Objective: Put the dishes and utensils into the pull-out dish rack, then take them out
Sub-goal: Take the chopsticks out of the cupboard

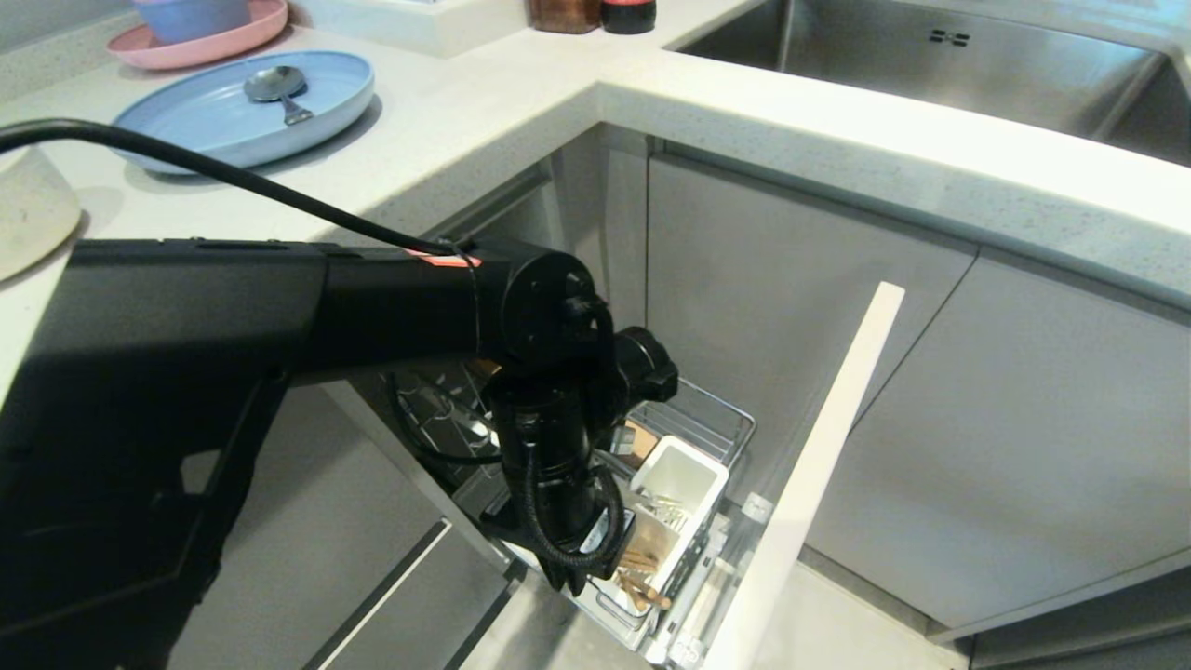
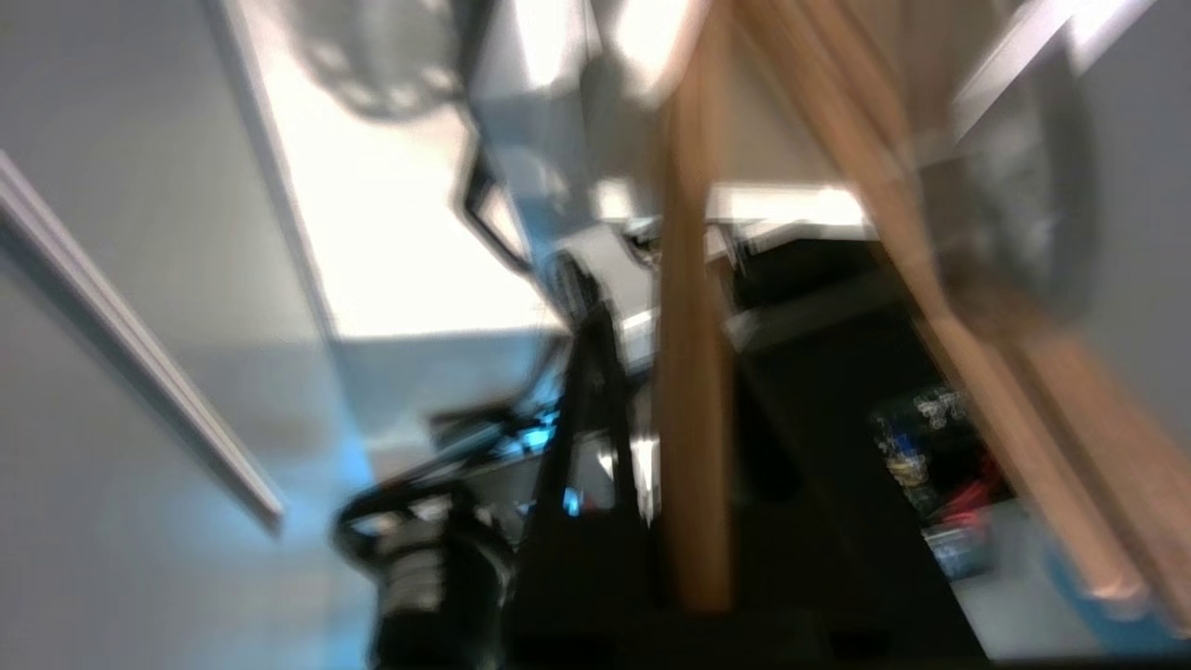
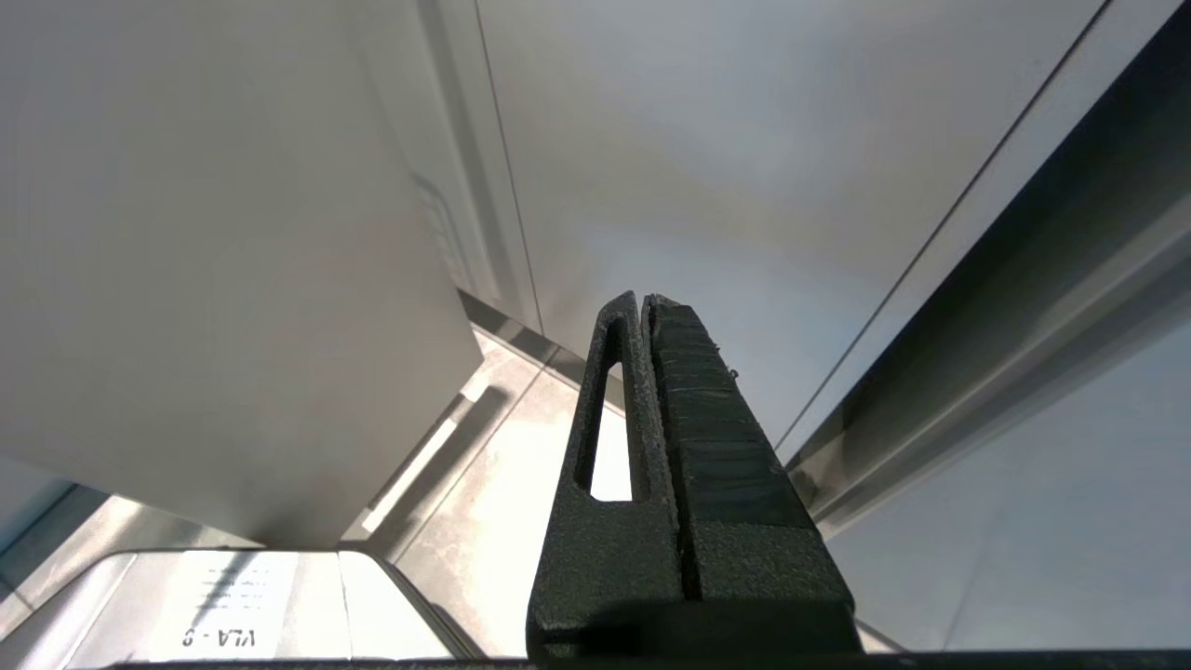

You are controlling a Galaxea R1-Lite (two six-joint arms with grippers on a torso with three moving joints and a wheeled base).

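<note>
A pale speckled counter [image 1: 521, 102] wraps an inside corner above grey cabinet fronts, with a steel sink [image 1: 930, 65] set in its far right stretch. Below the corner, the pull-out dish rack [image 1: 707, 423] stands drawn out, its flat front panel [image 1: 819, 465] edge-on toward the camera. Two white cups [image 1: 684, 479] sit at the rack's front end; the nearer one holds light-wood chopsticks [image 1: 642, 582], and thin metal cutlery shows in the farther one. The left arm reaches down over the rack, and its left gripper [image 1: 595, 568] sits at the nearer cup. In the left wrist view, wooden chopsticks [image 2: 693, 372] run close past the lens; the blur is heavy, but the fingers seem clamped on them. On the counter's far left edge a blue plate [image 1: 195, 121] carries a spoon [image 1: 276, 88], with a pink plate [image 1: 251, 33] behind it and an off-white bowl [image 1: 28, 214] at the near left edge. The right gripper [image 3: 651, 302] hangs beside cabinet doors, fingers pressed together on nothing.
</note>
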